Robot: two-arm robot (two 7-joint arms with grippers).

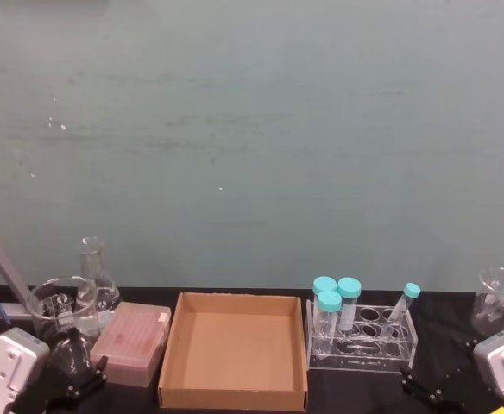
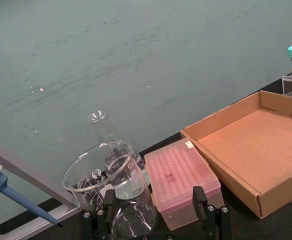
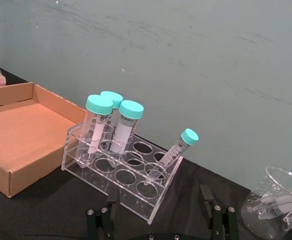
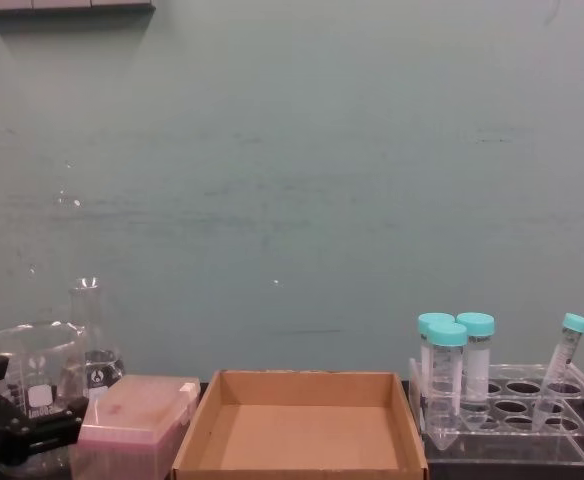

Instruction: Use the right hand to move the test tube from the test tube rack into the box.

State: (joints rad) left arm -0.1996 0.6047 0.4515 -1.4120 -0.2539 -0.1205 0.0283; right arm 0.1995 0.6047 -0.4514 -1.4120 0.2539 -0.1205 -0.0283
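A plain teal-green wall closes off the room behind, bare apart from faint scuffs. Below it runs a matte black tabletop, flat and probably not slippery.

The shallow brown cardboard box sits at the centre with nothing in it, its low walls easy to clear. Just beside it, to the right, is the clear acrylic rack with its rows of round holes. Three wider teal-capped tubes stand at the rack's left end.

The slim clear test tube with the small teal cap leans in a hole at the right end, cap tilted away from the others. It looks light and stiff, with smooth and likely slick plastic walls. The best hold is probably high on the shaft just under the cap, with a pull along its tilt so the rack does not drag.

The right hand — a black flat-fingered gripper — waits low near the rack with fingers spread, holding nothing. The left gripper is parked at the left by a pink translucent lidded box, fingers likewise apart.
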